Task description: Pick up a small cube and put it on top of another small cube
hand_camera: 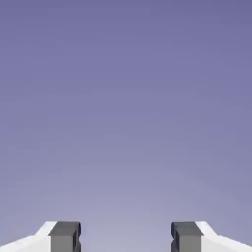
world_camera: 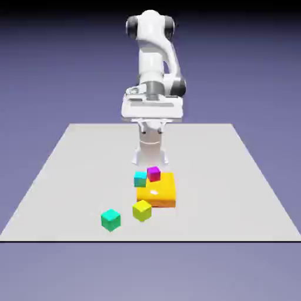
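The small lime cube (world_camera: 141, 210) lies on the table just in front of the flat orange block (world_camera: 157, 191), at its left front corner. A cyan cube (world_camera: 140, 179) and a magenta cube (world_camera: 153, 173) sit at the block's far left corner. A teal-green cube (world_camera: 110, 219) lies left of the lime cube. My gripper (world_camera: 152, 122) hangs high above the table, well behind all the cubes. In the hand view the gripper (hand_camera: 125, 238) is open, its two grey fingertips (hand_camera: 64, 237) far apart with nothing between them. That view holds only the backdrop, no cube.
The grey table (world_camera: 70, 176) stretches wide to both sides of the cube cluster. The robot's base (world_camera: 150, 154) stands just behind the orange block.
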You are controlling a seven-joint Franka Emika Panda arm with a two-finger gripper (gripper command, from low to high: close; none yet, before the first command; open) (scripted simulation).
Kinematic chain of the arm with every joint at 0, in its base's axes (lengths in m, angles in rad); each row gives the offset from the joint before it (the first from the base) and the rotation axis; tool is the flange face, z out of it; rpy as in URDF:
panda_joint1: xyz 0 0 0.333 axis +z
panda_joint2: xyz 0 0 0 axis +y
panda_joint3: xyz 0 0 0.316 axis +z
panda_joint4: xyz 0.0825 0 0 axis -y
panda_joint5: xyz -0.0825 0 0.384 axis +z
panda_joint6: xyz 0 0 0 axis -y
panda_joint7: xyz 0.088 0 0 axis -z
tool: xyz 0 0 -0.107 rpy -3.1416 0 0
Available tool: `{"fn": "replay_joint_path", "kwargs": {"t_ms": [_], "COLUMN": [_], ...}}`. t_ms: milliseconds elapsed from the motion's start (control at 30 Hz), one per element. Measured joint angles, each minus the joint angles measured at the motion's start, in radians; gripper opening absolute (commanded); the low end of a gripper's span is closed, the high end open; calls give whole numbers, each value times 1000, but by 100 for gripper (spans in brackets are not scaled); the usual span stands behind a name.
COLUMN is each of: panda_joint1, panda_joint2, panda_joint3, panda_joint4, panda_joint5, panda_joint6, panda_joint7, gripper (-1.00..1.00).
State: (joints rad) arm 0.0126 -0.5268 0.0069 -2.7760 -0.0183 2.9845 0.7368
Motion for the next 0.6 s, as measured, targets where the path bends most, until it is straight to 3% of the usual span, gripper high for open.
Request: {"fn": "replay_joint_path", "kwargs": {"t_ms": [600], "panda_joint1": [9], "panda_joint2": [645], "panda_joint3": [104], "panda_joint4": [507], "panda_joint5": [-272], "panda_joint6": [-783], "panda_joint7": [-62], "gripper": [0]}}
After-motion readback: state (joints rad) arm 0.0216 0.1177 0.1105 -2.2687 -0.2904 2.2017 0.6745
